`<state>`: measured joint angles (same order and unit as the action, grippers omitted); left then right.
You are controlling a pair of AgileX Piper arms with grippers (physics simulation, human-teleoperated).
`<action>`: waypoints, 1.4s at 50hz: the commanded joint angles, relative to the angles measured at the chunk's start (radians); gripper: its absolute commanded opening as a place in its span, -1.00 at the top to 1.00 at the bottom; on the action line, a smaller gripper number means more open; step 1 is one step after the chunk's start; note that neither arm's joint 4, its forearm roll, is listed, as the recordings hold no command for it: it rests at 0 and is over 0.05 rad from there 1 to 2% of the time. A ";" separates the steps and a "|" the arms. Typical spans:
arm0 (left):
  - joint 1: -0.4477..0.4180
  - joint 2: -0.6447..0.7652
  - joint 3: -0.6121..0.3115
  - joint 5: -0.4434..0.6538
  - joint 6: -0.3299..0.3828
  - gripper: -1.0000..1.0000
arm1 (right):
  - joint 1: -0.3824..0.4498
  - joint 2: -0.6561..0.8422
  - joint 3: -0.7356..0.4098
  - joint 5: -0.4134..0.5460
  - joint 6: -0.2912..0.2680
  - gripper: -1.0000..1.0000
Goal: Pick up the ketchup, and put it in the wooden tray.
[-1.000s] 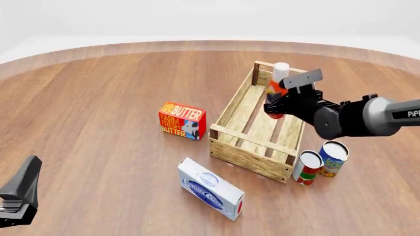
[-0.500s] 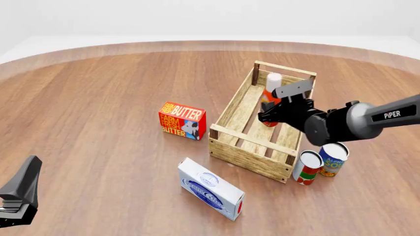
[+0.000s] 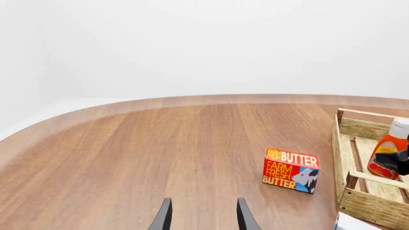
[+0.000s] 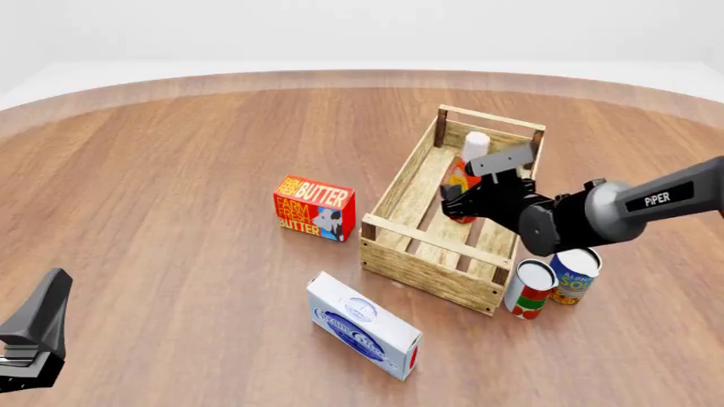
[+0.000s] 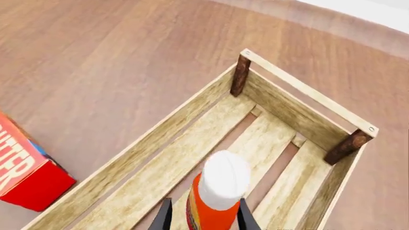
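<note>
Red ketchup point(image 5: 214, 201) between right fingers point(image 5: 164, 215).

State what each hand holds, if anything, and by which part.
The right hand holds nothing; its open fingers are around the middle of the ketchup bottle, inside the wooden tray. The left hand holds nothing.

Front high; wrists low, crate point(image 4: 447, 212) shared

End effector point(image 5: 201, 218) has released ketchup point(image 5: 216, 191) inside the wooden tray point(image 5: 160, 160).
</note>
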<state>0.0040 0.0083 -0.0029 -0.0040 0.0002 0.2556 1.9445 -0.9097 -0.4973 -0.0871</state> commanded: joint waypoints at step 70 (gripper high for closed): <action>0.006 0.006 0.001 -0.006 0.000 -1.00 | 0.008 -0.436 0.190 0.081 0.001 -1.00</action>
<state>0.0098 0.0117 -0.0025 -0.0075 0.0000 0.2627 1.5833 -0.7677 -0.4266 -0.0826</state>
